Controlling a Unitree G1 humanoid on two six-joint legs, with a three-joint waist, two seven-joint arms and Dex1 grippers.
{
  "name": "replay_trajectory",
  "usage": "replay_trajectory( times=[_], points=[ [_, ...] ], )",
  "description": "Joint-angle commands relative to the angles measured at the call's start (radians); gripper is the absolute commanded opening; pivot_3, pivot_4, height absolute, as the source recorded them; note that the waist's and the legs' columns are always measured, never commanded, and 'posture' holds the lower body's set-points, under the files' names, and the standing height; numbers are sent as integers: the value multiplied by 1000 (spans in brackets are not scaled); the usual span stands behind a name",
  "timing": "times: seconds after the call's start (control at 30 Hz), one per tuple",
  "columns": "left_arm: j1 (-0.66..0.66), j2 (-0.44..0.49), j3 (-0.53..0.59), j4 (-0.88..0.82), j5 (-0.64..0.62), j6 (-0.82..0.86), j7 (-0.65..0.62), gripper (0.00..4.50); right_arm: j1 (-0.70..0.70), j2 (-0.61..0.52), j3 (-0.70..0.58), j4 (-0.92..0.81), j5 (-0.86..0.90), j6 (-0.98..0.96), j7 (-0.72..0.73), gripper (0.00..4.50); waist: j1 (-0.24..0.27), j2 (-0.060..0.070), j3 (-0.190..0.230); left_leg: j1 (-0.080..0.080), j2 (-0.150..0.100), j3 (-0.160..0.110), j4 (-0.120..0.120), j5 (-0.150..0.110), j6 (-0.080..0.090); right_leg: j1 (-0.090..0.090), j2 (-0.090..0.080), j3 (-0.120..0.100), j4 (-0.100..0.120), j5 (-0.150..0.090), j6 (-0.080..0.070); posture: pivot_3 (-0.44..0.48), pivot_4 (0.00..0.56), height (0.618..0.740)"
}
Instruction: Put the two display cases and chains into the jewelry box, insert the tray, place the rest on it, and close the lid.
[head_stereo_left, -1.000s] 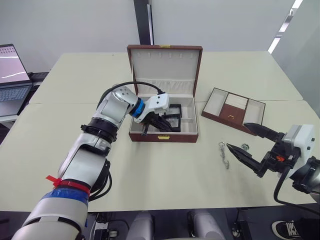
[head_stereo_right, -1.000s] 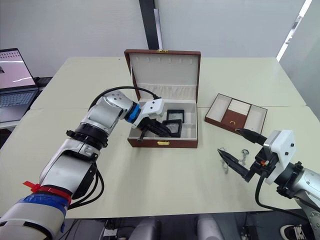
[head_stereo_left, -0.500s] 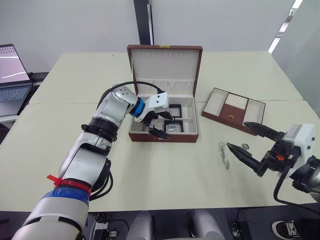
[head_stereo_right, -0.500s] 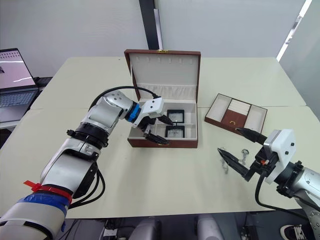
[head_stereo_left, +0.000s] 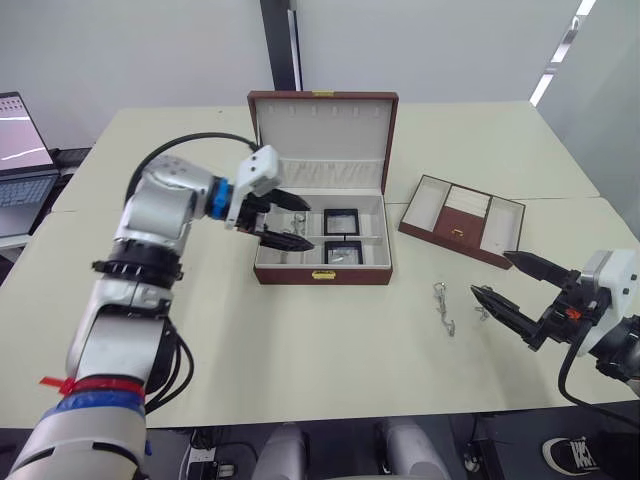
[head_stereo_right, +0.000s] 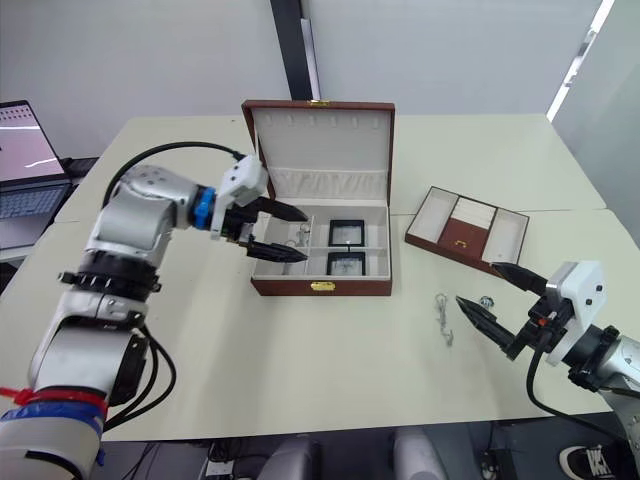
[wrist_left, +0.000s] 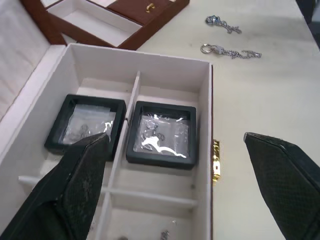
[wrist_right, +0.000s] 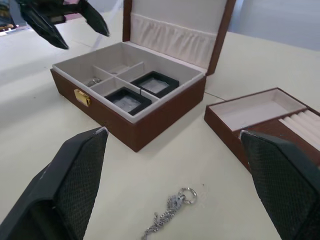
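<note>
The jewelry box (head_stereo_left: 322, 272) stands open at mid-table, its lid (head_stereo_left: 322, 135) upright behind it. Both display cases (head_stereo_left: 341, 220) (head_stereo_left: 343, 251) lie flat in its right-hand compartments, one behind the other. A silvery chain (head_stereo_left: 298, 217) lies in a left compartment. My left gripper (head_stereo_left: 293, 222) hovers open and empty over the box's left side. Two chains (head_stereo_left: 443, 305) (head_stereo_left: 482, 312) lie on the table right of the box. Just beyond them my right gripper (head_stereo_left: 489, 274) stands open, low over the table, with nothing in it. The tray (head_stereo_left: 462, 221) rests at an angle right of the box.
A laptop (head_stereo_left: 18, 140) sits at the far left edge beyond the table. A seam (head_stereo_left: 560, 199) crosses the table under the tray. Bare tabletop (head_stereo_left: 330, 350) stretches between the box and the near edge.
My left gripper opened and let go of the second display case in the box's front right compartment. It then drew back up and to the left. The right arm barely moved.
</note>
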Motion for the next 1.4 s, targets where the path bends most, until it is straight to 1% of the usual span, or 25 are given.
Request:
replay_trajectory(
  times=[0.03,0.17,0.27,0.4,0.57,0.7,0.83,1.0,1.17,1.4],
  points=[
    [87,59,97,-146,-53,91,96,4467,-38,5,-20,113,-27,-60,43,4500,-2,0,0,0,0,0,0,0,0,0,0,0,0,0,0,0,150,740],
    [237,116,214,-254,-98,156,212,4467,-85,5,1,267,-70,-110,90,4500,1,0,0,0,0,0,0,0,0,0,0,0,0,0,0,0,150,740],
    [368,132,317,-324,-127,183,311,4467,-128,-1,7,357,-91,-133,114,4500,0,0,0,1,0,0,-1,0,0,0,0,0,0,0,0,0,150,740],
    [548,112,450,-409,-152,182,452,4467,-188,-7,26,494,-139,-177,138,4500,-1,1,0,2,1,1,-2,0,0,0,0,1,0,0,0,0,150,740],
    [678,75,575,-481,-184,165,595,4467,-243,0,36,613,-183,-224,143,4500,11,0,0,2,0,2,-1,0,0,0,-2,1,-1,0,0,0,150,740],
    [776,55,637,-489,-175,103,674,4467,-270,6,32,690,-207,-262,140,4500,19,1,0,2,0,2,-2,0,0,0,-3,1,-1,0,0,0,150,740],
    [834,25,690,-450,-171,26,751,4467,-288,8,21,769,-232,-312,123,4500,20,1,0,2,0,3,-2,0,0,0,-3,1,-1,0,0,0,150,740],
    [867,-32,744,-357,-163,-107,865,4467,-311,20,2,865,-258,-379,72,4500,20,1,0,2,-1,3,-2,0,0,0,-3,1,-1,0,0,0,150,740],
    [891,-63,750,-329,-168,-168,933,4467,-336,29,-5,943,-284,-438,32,4500,19,1,-1,3,-1,3,-2,0,0,1,-3,2,-1,0,0,0,150,740],
    [908,-73,746,-321,-185,-210,974,4467,-350,39,0,974,-283,-450,4,4500,19,1,-1,3,-1,3,-2,0,0,1,-3,2,-1,0,0,0,150,740]
  ],
)
